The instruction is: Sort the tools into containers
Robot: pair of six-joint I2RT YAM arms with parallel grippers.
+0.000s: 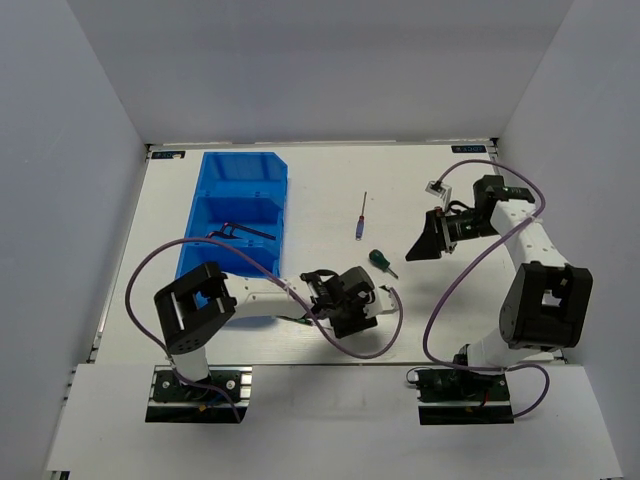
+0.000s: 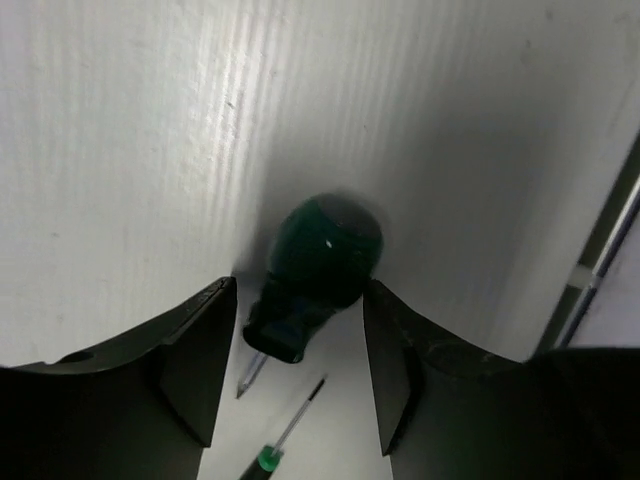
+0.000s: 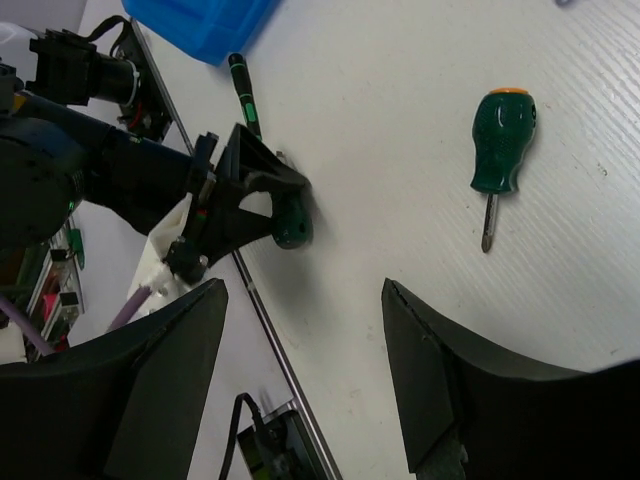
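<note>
My left gripper (image 2: 300, 290) is open low over the table. A stubby green-handled screwdriver (image 2: 318, 268) lies between its fingers (image 2: 200, 350), tip away from the camera. A slim dark screwdriver (image 2: 285, 440) lies just beyond it. From above, the left gripper (image 1: 325, 293) sits right of the blue containers (image 1: 240, 170), whose middle bin holds dark hex keys (image 1: 245, 232). My right gripper (image 3: 302, 290) is open and holds nothing. It hovers (image 1: 425, 240) right of a second green screwdriver (image 1: 380, 262) (image 3: 505, 140). A thin blue-handled screwdriver (image 1: 360, 217) lies further back.
White walls close in the table on three sides. The right wrist view shows the left gripper (image 3: 240, 190), the table's near metal rail (image 3: 275, 330) and a corner of the blue bins (image 3: 200, 20). Purple cables (image 1: 440, 300) loop beside both arms.
</note>
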